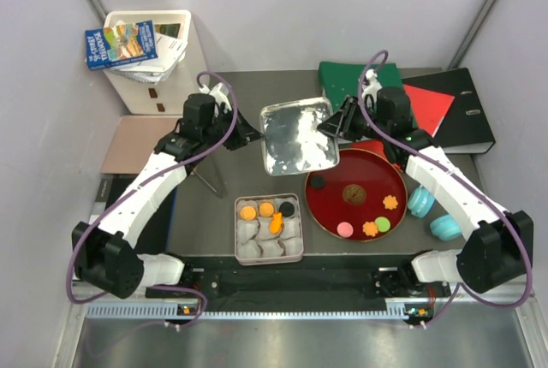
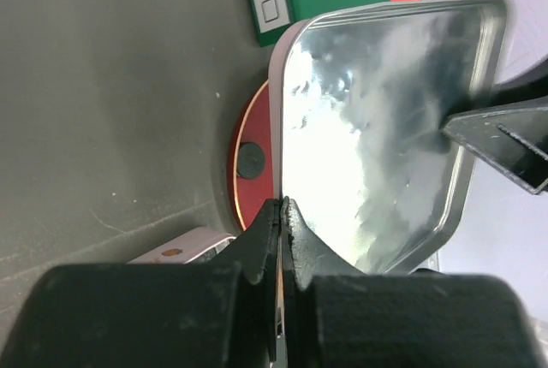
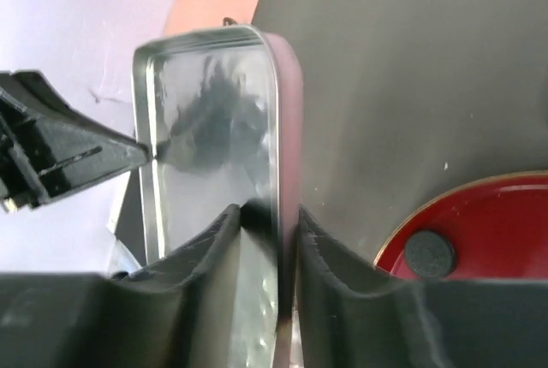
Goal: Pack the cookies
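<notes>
While the two arms meet over mid-table, a silver tin lid (image 1: 295,135) hangs between them. The left gripper (image 1: 255,139) is clamped tight on the lid's left rim. The right gripper (image 1: 334,127) has its fingers (image 3: 330,257) drawn narrow astride the right rim, pads still closing on it from both sides. The cookies (image 1: 354,193) are split. Six sit on the red plate (image 1: 377,171): black, brown, pink, green and two orange flowers. Four more lie in the open tin (image 1: 237,229) among white paper cups (image 1: 257,248) at the near edge: three orange, one black. One orange there looks tipped on edge, though that's hard to tell.
</notes>
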Controlling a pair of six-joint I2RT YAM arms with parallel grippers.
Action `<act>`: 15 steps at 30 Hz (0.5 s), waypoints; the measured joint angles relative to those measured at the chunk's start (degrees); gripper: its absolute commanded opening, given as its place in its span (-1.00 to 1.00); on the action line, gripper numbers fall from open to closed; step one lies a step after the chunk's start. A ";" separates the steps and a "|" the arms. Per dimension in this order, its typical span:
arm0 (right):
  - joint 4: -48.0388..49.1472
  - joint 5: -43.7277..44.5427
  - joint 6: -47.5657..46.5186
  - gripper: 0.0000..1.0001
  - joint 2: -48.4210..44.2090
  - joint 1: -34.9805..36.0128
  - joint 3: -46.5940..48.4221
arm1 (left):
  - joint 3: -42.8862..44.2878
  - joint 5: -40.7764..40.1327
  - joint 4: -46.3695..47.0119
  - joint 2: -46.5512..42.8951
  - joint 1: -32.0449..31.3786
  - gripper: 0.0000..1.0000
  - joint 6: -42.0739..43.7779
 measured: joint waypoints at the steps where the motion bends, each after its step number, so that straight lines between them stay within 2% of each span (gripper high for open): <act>1: 0.44 -0.52 -0.13 -0.90 -0.07 0.00 -0.02 | -0.09 -0.07 0.04 0.00 0.00 -0.93 0.04; 2: 0.92 -1.38 0.48 -1.00 -0.20 -0.02 -0.04 | -0.26 -0.39 0.02 0.00 0.00 -0.93 0.07; 5: 2.16 -3.65 0.87 -1.00 -1.09 -0.13 -0.04 | -0.76 -1.03 -0.04 0.02 0.11 -0.91 0.00; 9: 2.05 -4.50 0.28 -1.00 -2.38 -0.26 -0.04 | -0.79 -0.98 1.07 0.04 -0.04 0.01 -0.37; 10: 1.62 -4.66 -0.13 -1.00 -2.62 -0.26 -0.04 | -0.79 -1.18 1.49 0.04 -0.04 0.30 -0.48; 12: 0.02 -4.74 -1.20 -1.00 -3.37 -0.26 -0.04 | -0.74 -2.19 1.81 0.04 -0.04 0.56 -0.31; 13: -0.92 -4.61 -1.84 -1.00 -3.93 -0.26 0.00 | -0.72 -3.41 1.64 0.04 0.09 0.87 -1.14; 14: -2.25 -4.28 -2.89 -1.00 -4.57 -0.24 0.13 | -0.72 -4.74 1.33 0.04 0.37 0.97 -1.81; 15: -3.78 -3.80 -4.00 -1.00 -5.18 -0.20 0.59 | -0.74 -6.23 0.98 0.00 0.87 0.98 -2.58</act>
